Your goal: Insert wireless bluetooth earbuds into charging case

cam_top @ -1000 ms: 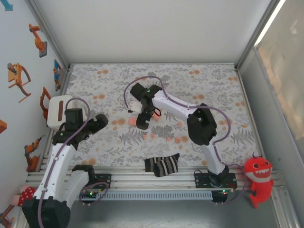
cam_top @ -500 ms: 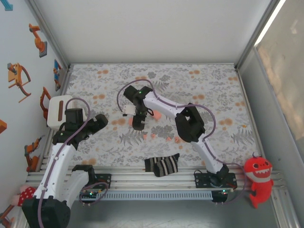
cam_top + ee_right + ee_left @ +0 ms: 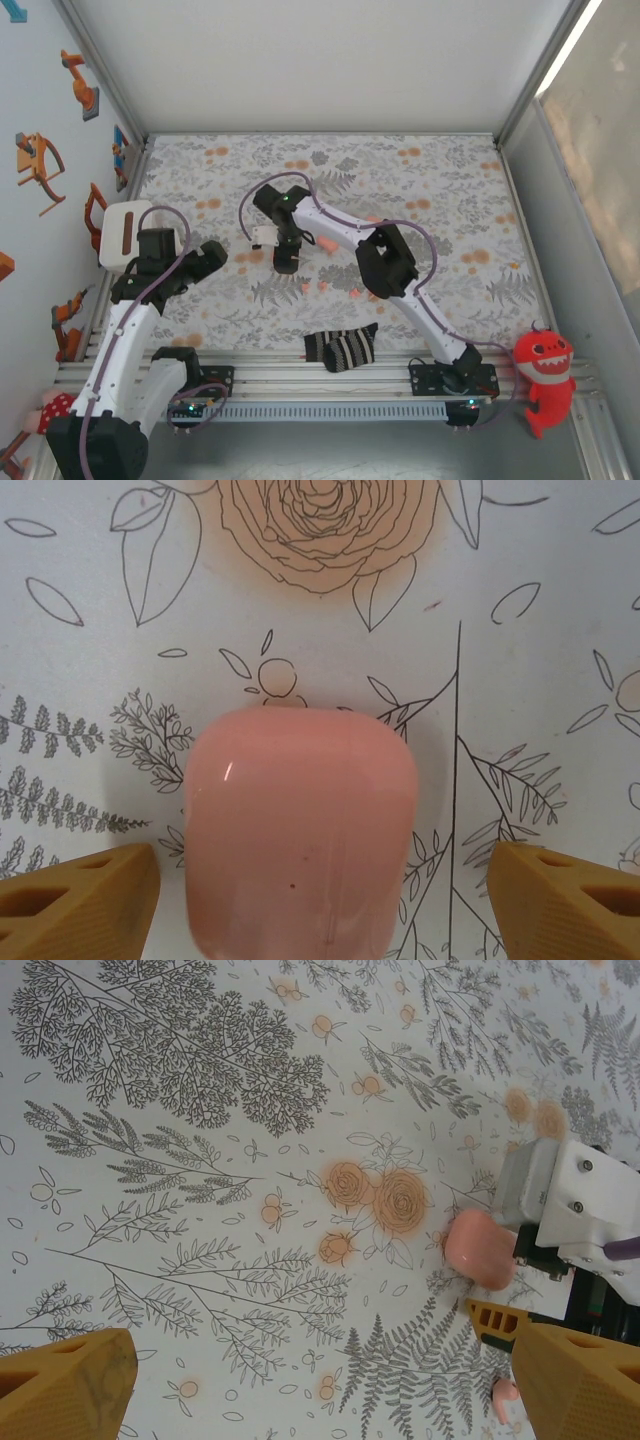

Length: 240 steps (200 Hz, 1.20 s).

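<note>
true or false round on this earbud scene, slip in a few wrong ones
1. The pink case lies between the right gripper's open fingers, with a gap on each side. True.
2. The left gripper is shut on something. False: it is open and empty.
3. The case's lid is up. False: it looks shut.
4. Coral earbuds lie loose on the cloth. True.
5. A striped sock lies between the arm bases. True.
6. The red dinosaur toy sits by the left arm's base. False: it is beside the right arm's.
</note>
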Available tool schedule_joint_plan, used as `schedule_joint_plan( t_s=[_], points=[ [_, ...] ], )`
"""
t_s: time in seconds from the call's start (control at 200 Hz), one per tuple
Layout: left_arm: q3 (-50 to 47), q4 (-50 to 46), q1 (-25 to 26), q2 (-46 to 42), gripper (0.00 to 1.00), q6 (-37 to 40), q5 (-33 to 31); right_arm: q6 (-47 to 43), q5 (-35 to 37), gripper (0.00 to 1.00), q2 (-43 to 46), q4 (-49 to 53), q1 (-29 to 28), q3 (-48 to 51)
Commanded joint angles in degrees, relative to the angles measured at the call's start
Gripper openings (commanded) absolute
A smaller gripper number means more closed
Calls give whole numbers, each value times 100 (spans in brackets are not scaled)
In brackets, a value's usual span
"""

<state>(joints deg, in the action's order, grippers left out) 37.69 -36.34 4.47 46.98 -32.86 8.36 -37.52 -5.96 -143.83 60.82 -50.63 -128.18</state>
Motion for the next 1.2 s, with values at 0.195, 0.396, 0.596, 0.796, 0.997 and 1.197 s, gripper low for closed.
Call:
schedule_joint_plan(
  t_s=[0.195, 0.396, 0.596, 0.796, 0.997, 1.197],
  points=[
    [18, -149, -15, 82, 96, -80, -36, -176, -119, 75, -294, 116, -35, -293],
    [35, -178, -14, 66, 96, -80, -54, -195, -232, 61, -348, 115, -36, -284],
    [79, -213, -16, 57, 96, -64, -67, -195, -405, 45, -189, 79, -13, -214],
    [94, -151, -16, 8, 96, -78, 102, -186, -450, 39, 359, -296, 29, 257],
    [158, 152, -19, -62, 96, -115, 698, -117, -461, 37, 1192, -759, 96, 981],
    [142, 817, 24, -315, 97, 14, 1708, 98, -284, 36, 2364, -1417, 209, 2087]
  ],
)
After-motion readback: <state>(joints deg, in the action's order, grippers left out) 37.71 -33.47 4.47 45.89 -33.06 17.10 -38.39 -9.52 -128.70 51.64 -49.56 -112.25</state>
